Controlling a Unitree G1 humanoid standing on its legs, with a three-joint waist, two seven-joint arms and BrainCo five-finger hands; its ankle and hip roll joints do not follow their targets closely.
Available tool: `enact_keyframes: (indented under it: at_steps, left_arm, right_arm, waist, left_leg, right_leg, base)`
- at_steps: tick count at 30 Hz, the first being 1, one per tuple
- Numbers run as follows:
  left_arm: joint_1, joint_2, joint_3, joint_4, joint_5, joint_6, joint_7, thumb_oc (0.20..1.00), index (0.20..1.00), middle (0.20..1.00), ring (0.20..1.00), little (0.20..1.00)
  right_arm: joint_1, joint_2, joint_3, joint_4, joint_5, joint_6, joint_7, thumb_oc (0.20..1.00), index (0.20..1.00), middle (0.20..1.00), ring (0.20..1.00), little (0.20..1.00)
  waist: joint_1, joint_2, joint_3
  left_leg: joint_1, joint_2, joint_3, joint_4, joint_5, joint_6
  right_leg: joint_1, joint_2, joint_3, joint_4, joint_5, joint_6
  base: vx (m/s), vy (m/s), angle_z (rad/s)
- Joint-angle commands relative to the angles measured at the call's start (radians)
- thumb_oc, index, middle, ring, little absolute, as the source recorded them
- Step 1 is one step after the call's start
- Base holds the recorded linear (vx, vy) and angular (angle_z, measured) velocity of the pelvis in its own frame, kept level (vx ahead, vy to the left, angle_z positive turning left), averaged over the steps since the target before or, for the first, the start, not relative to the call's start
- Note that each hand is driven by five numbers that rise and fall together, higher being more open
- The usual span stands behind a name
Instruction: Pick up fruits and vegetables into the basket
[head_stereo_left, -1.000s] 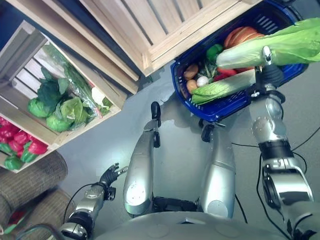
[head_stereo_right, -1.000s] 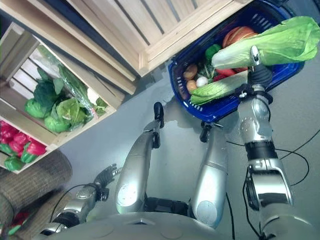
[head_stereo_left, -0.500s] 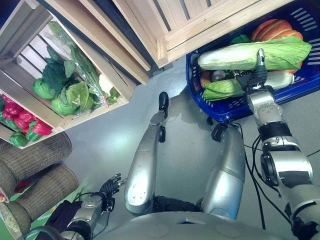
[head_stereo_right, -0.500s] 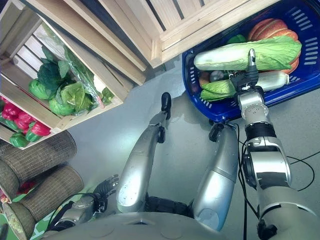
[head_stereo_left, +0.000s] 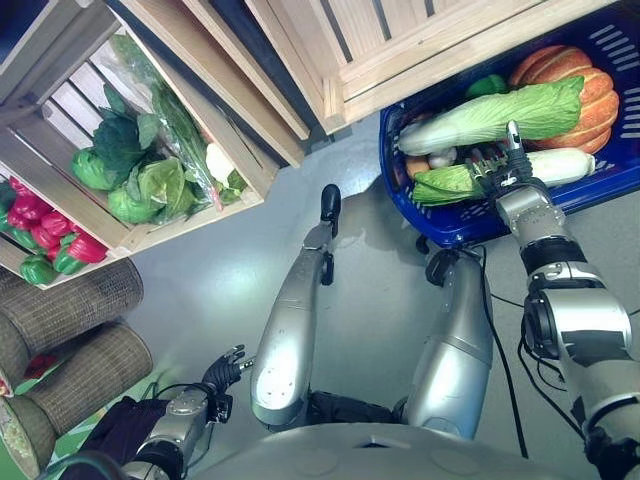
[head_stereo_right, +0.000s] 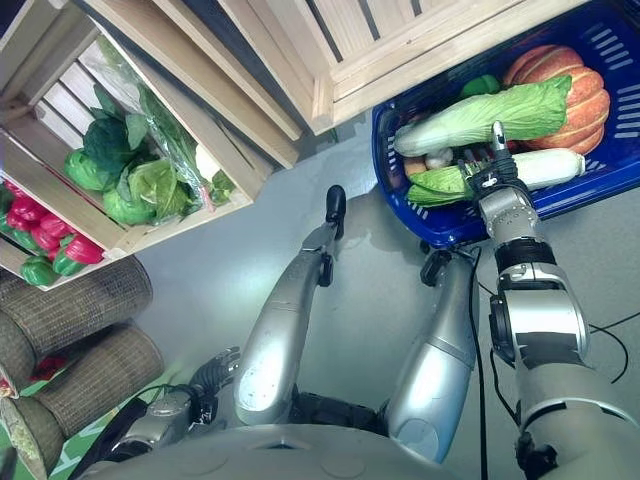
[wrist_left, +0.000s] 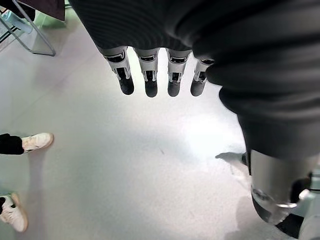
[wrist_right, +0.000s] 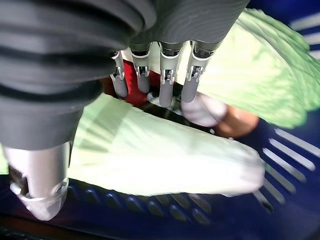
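The blue basket stands on the floor at the upper right, full of produce. A long pale-green cabbage lies across the top, partly over an orange pumpkin. A second long cabbage lies along the near wall. My right hand hovers just above this cabbage with straight fingers, open and holding nothing. Low at the bottom left my left hand hangs over the floor, its fingers straight and open.
A wooden crate at the left holds leafy greens and red peppers. Another wooden crate stands behind the basket. Two wicker baskets sit at the lower left. A person's shoes stand on the floor nearby.
The long cabbage has left my right hand and now lies across the basket's contents. The hand has dropped well down towards the near cabbage. The camera shifted slightly.
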Motion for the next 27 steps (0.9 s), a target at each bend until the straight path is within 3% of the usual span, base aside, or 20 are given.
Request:
enact_keyframes:
  at_steps: [1, 3, 7, 12, 14, 16, 23, 27]
  left_arm:
    - [0.041, -0.037, -0.061, 0.009, -0.015, 0.021, 0.043, 1.000, 1.000, 1.000, 1.000, 1.000]
    - [0.036, -0.038, -0.059, 0.012, -0.017, 0.019, 0.046, 1.000, 1.000, 1.000, 1.000, 1.000]
    - [0.009, -0.047, -0.036, 0.049, -0.027, 0.028, 0.079, 1.000, 1.000, 1.000, 1.000, 1.000]
    - [-0.016, -0.051, 0.015, 0.100, -0.039, 0.022, 0.113, 1.000, 1.000, 1.000, 1.000, 1.000]
    - [-0.030, -0.050, 0.060, 0.118, -0.046, 0.020, 0.126, 1.000, 1.000, 1.000, 1.000, 1.000]
    - [-0.026, -0.050, 0.083, 0.135, -0.043, 0.010, 0.133, 1.000, 1.000, 1.000, 1.000, 1.000]
    - [-0.002, -0.071, 0.136, 0.180, -0.034, -0.049, 0.124, 1.000, 1.000, 1.000, 1.000, 1.000]
    - [-0.001, -0.085, 0.134, 0.214, -0.014, -0.092, 0.123, 1.000, 1.000, 1.000, 1.000, 1.000]
  right_arm:
    - [0.119, -0.078, -0.008, -0.008, -0.086, -0.067, -0.104, 1.000, 1.000, 1.000, 1.000, 1.000]
    - [0.134, -0.070, -0.007, -0.018, -0.092, -0.072, -0.115, 1.000, 1.000, 1.000, 1.000, 1.000]
    - [0.291, 0.017, 0.014, -0.105, -0.147, -0.128, -0.069, 1.000, 1.000, 1.000, 1.000, 1.000]
    - [0.507, 0.106, 0.067, -0.230, -0.282, -0.195, 0.060, 1.000, 1.000, 1.000, 1.000, 1.000]
    - [0.612, 0.138, 0.098, -0.272, -0.417, -0.232, 0.122, 1.000, 1.000, 1.000, 1.000, 1.000]
    - [0.674, 0.148, 0.112, -0.279, -0.510, -0.256, 0.163, 1.000, 1.000, 1.000, 1.000, 1.000]
    - [0.816, 0.176, 0.155, -0.218, -0.740, -0.281, 0.285, 1.000, 1.000, 1.000, 1.000, 1.000]
    - [0.855, 0.206, 0.184, -0.144, -0.818, -0.292, 0.299, 1.000, 1.000, 1.000, 1.000, 1.000]
  waist:
    - [-0.055, 0.166, -0.040]
    - [-0.060, 0.161, -0.040]
    - [-0.100, 0.113, -0.040]
    - [-0.141, 0.056, -0.040]
    - [-0.161, 0.011, -0.040]
    - [-0.171, -0.019, -0.074]
    - [-0.179, -0.072, -0.186]
    - [-0.173, -0.095, -0.243]
  left_leg:
    - [0.039, -0.034, 0.041, 0.013, -0.092, 0.085]
    - [0.057, -0.032, 0.041, 0.005, -0.091, 0.086]
    - [0.160, -0.024, 0.037, -0.038, -0.087, 0.084]
    - [0.275, -0.005, 0.038, -0.107, -0.047, 0.086]
    - [0.370, 0.005, 0.034, -0.143, -0.046, 0.081]
    - [0.414, 0.015, 0.033, -0.165, -0.047, 0.075]
    - [0.536, 0.035, 0.036, -0.244, -0.050, 0.070]
    - [0.581, 0.042, 0.032, -0.276, -0.052, 0.071]
  right_leg:
    - [0.125, 0.090, 0.009, -0.108, -0.025, 0.065]
    - [0.144, 0.091, 0.009, -0.119, -0.021, 0.067]
    - [0.263, 0.104, 0.012, -0.185, 0.001, 0.084]
    - [0.403, 0.116, 0.007, -0.279, 0.056, 0.098]
    - [0.520, 0.116, 0.008, -0.342, 0.071, 0.117]
    - [0.583, 0.116, 0.006, -0.395, 0.085, 0.128]
    - [0.738, 0.123, -0.003, -0.520, 0.113, 0.153]
    - [0.792, 0.125, -0.006, -0.557, 0.123, 0.163]
  base:
    - [0.00, 0.000, 0.00]
    - [-0.01, 0.013, -0.03]
    - [0.00, 0.017, -0.01]
    - [-0.04, 0.031, -0.12]
    - [0.05, -0.014, -0.12]
    - [0.06, -0.034, -0.14]
    - [0.08, -0.013, -0.09]
    - [0.03, -0.014, -0.04]
